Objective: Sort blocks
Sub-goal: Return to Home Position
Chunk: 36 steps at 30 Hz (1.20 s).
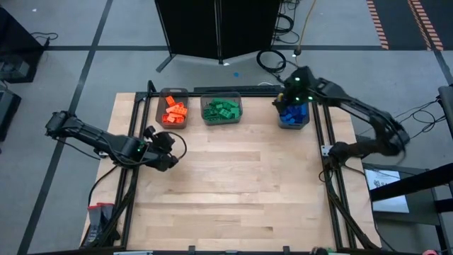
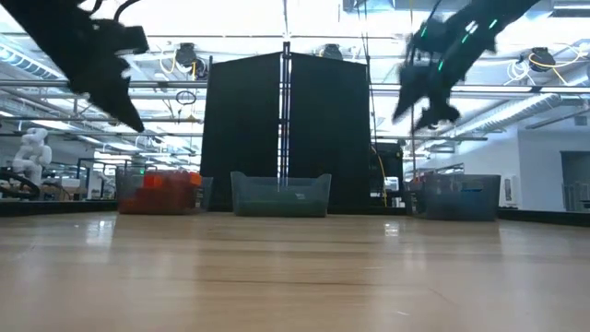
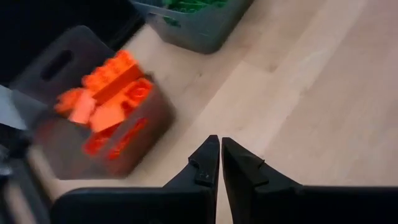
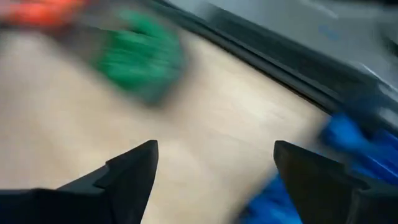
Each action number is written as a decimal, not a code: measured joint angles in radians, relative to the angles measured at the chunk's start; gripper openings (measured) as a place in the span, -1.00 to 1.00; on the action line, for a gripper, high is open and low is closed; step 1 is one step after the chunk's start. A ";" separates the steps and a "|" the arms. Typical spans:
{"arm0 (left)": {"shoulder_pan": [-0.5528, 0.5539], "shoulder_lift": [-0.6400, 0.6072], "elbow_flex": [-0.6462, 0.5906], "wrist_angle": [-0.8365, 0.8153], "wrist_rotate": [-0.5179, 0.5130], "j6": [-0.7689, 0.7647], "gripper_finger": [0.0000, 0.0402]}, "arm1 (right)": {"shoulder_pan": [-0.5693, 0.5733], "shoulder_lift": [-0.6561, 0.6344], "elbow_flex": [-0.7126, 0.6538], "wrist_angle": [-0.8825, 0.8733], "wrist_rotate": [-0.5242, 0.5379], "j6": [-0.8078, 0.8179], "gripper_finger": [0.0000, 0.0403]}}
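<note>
Two dark arms, one to each side, neither carrying anything. On the right, reaching to the far corner: the right gripper (image 1: pixel 291 94), hanging high over the right bin (image 2: pixel 456 196). Fingers spread wide, nothing between them, which fits a release into that bin more than a fresh pick. On the left, high beside the table's edge: the left gripper (image 3: pixel 220 142), near the left bin (image 2: pixel 129 194) but apart from it, above bare wood. Fingers pressed together tip to tip, holding nothing. Looks like a parked pose, out of the other arm's way.

Three grey bins in a row along the far edge, probably set there to leave the near wood open as working room. One colour to each: orange blocks (image 1: pixel 174 112) heaped in the left, green blocks (image 1: pixel 221 110) in the middle bin (image 2: pixel 279 195), blue blocks (image 1: pixel 291 115) in the right. No loose block to be seen on the wood, so sorting judged done or close to it, with only the move back to rest remaining.

Beyond, a large workshop hall with strip lights and pipework overhead and a grey floor with coiled cables (image 1: pixel 272 60). Directly behind the middle bin, a tall black panel (image 2: pixel 286 129). Underneath it all, the table (image 1: pixel 226 191): pale planks, smooth with a faint sheen at eye level, bordered by black frame rails (image 1: pixel 333 198).
</note>
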 joint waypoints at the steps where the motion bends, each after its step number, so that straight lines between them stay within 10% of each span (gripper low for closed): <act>1: -0.001 -0.001 0.012 0.007 0.023 -0.008 -0.89 | 0.014 -0.049 0.000 0.009 -0.062 -0.022 0.56; 5: -0.003 -0.006 0.056 0.108 0.015 0.085 -0.89 | 0.085 -0.274 0.001 0.020 -0.234 -0.090 0.57; 15: 0.004 -0.067 0.235 0.438 0.019 0.582 -0.89 | 0.300 -0.825 -0.036 -0.068 -0.253 0.190 0.57; 23: 0.039 -0.356 0.237 0.517 0.321 0.628 -0.89 | 0.417 -1.023 -0.581 0.795 -0.730 -0.009 0.57; 28: 0.038 -0.556 0.195 0.434 0.545 0.611 -0.89 | 0.531 -0.929 -0.876 1.287 -0.531 0.182 0.57; 36: 0.039 -0.899 -0.063 0.452 0.555 0.558 -0.89 | 0.817 -0.756 -0.972 1.562 -0.358 -0.047 0.57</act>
